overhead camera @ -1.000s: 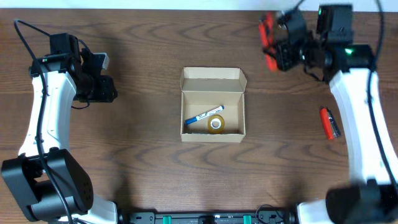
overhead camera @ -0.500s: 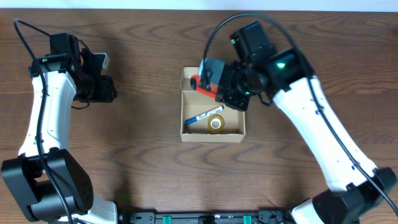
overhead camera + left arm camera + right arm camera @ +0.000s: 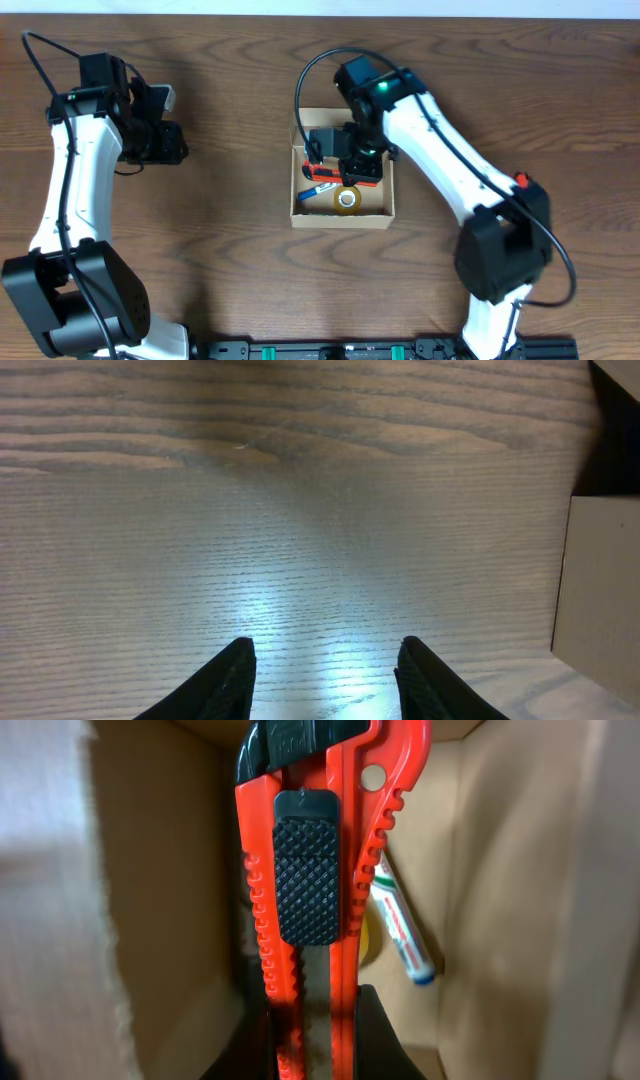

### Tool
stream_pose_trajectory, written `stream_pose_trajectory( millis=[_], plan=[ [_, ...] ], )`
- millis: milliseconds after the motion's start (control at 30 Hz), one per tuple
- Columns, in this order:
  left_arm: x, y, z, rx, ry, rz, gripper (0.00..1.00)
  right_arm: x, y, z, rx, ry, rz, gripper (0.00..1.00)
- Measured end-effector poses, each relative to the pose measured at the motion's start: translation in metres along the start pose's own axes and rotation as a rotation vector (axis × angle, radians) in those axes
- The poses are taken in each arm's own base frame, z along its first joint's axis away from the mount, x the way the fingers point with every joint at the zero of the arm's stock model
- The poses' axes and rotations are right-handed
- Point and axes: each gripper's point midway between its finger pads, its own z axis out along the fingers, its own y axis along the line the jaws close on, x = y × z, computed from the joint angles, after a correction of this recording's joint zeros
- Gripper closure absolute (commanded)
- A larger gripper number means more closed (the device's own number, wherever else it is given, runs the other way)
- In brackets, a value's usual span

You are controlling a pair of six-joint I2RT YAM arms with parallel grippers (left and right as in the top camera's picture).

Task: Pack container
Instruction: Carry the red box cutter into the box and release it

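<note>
- Box sits mid-table overhead, flap open toward the far edge; right gripper hangs above it.
- Left wrist: left gripper partly open, empty.
- Right wrist: clamped on cutter; box probably light, thin-walled, flexing easily, best held by outer walls.

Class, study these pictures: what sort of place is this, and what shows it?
Likely a robotics lab bench: two white arms at a wooden table, a box holding a pen and tape.
</note>
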Motion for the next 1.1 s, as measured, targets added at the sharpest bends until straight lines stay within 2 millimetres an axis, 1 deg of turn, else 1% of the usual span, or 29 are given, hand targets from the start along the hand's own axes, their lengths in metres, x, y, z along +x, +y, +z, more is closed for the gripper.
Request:
stream_pose_trajectory(
  millis=[100, 200, 400, 500, 600, 667, 800, 900, 933, 1000, 1100],
  plan=[
    [0.000, 0.000, -0.001, -0.001, -0.003, 0.001, 0.55, 0.000, -0.007, 0.015, -0.010, 0.006, -0.015, 0.99],
    [0.000, 0.000, -0.001, -0.001, -0.003, 0.001, 0.55, -0.001, -0.013, 0.026, -0.011, 0.006, -0.031, 0.99],
    [0.000, 0.000, -0.001, -0.001, -0.004, 0.001, 0.55, 0.004, -0.014, 0.044, -0.048, 0.027, -0.066, 0.99],
    [0.000, 0.000, -0.001, -0.001, -0.003, 0.001, 0.55, 0.005, -0.015, 0.050, -0.058, 0.032, -0.071, 0.99],
    [0.000, 0.000, -0.001, -0.001, -0.003, 0.001, 0.55, 0.005, -0.016, 0.053, -0.061, 0.034, -0.078, 0.85],
    [0.000, 0.000, -0.001, -0.001, -0.003, 0.001, 0.55, 0.006, -0.016, 0.054, -0.063, 0.035, -0.075, 0.81],
    [0.000, 0.000, -0.001, -0.001, -0.003, 0.001, 0.55, 0.006, -0.016, 0.055, -0.062, 0.036, -0.062, 0.78],
    [0.000, 0.000, -0.001, -0.001, -0.003, 0.001, 0.55, 0.007, -0.017, 0.055, -0.059, 0.043, -0.048, 0.72],
    [0.000, 0.000, -0.001, -0.001, -0.003, 0.001, 0.55, 0.007, -0.017, 0.055, -0.059, 0.044, -0.041, 0.65],
    [0.000, 0.000, -0.001, -0.001, -0.003, 0.001, 0.55, 0.007, -0.017, 0.055, -0.057, 0.046, -0.031, 0.64],
    [0.000, 0.000, -0.001, -0.001, -0.003, 0.001, 0.55, 0.008, -0.017, 0.055, -0.053, 0.050, -0.024, 0.66]
  ],
)
